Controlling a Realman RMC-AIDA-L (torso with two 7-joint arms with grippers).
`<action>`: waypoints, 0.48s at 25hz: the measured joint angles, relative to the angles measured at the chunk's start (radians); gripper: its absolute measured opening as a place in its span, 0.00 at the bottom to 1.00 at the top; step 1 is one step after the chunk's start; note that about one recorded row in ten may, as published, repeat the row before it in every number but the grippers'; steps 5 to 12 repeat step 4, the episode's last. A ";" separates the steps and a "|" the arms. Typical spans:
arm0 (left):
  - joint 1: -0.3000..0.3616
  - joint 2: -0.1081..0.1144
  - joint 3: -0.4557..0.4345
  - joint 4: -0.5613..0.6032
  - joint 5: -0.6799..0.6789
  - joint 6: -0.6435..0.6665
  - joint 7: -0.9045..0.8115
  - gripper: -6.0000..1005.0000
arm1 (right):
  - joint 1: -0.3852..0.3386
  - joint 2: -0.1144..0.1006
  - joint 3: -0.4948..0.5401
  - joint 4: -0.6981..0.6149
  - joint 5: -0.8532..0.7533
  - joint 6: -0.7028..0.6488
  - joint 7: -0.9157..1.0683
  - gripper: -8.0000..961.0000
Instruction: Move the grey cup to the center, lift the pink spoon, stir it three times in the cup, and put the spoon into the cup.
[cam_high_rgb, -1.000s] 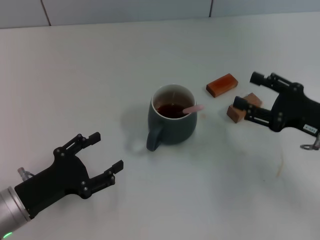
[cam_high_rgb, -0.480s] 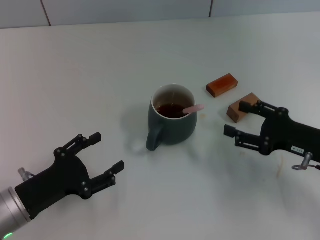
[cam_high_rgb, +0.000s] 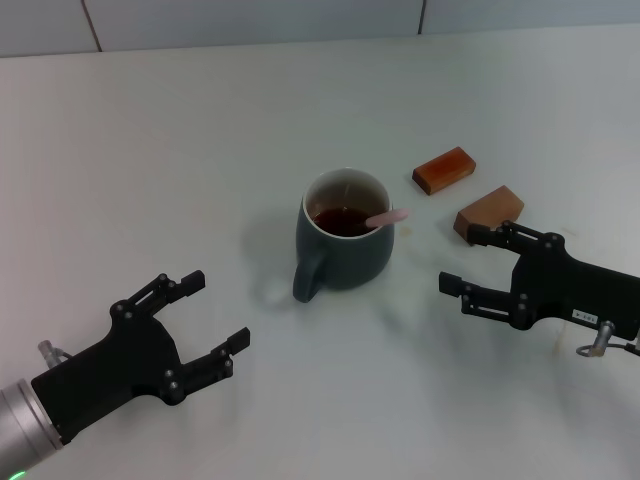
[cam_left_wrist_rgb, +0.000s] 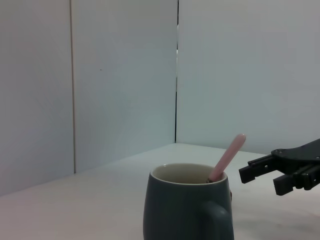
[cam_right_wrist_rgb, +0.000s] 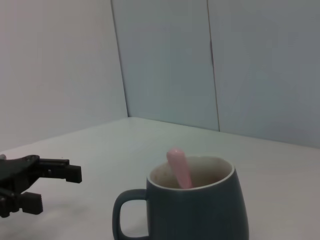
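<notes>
Cup: the grey cup (cam_high_rgb: 345, 232) stands upright on the white table (cam_high_rgb: 200, 150), near the middle of the work area. Its loop handle points toward the robot and slightly to its left. The inner wall is white and dark brown liquid fills the lower part. The cup also appears in the left wrist view (cam_left_wrist_rgb: 187, 207) and the right wrist view (cam_right_wrist_rgb: 197, 205).

Spoon: the pink spoon (cam_high_rgb: 385, 217) is inside the cup, bowl end down in the liquid. The pale pink handle leans on the rim on the robot's right side and sticks out past it. It rises above the rim in the left wrist view (cam_left_wrist_rgb: 227, 156) and the right wrist view (cam_right_wrist_rgb: 179, 168).

Left gripper: the left gripper (cam_high_rgb: 205, 315) hovers low over the table, near the robot and to the left of the cup, well apart from it. Its fingers are spread and nothing is between them. It appears far off in the right wrist view (cam_right_wrist_rgb: 47, 185).

Right gripper: the right gripper (cam_high_rgb: 470, 265) sits to the right of the cup, apart from it, fingertips pointing toward the cup. Its fingers are spread and grasp nothing. It appears far off in the left wrist view (cam_left_wrist_rgb: 270, 175).

Blocks: one brown wooden block (cam_high_rgb: 444, 169) lies beyond and to the right of the cup. A second brown block (cam_high_rgb: 489, 212) lies just behind the right gripper, partly covered by its upper finger.
</notes>
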 joint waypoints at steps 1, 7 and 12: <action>0.000 0.000 0.000 0.000 0.000 0.000 0.000 0.84 | 0.000 0.000 0.000 0.000 -0.007 0.002 0.000 0.82; 0.001 0.000 0.000 0.000 0.000 0.000 0.000 0.84 | 0.000 0.001 0.000 0.000 -0.015 0.008 0.000 0.82; 0.001 0.000 0.000 0.000 0.000 0.000 0.000 0.84 | 0.000 0.001 0.000 0.000 -0.015 0.008 0.000 0.82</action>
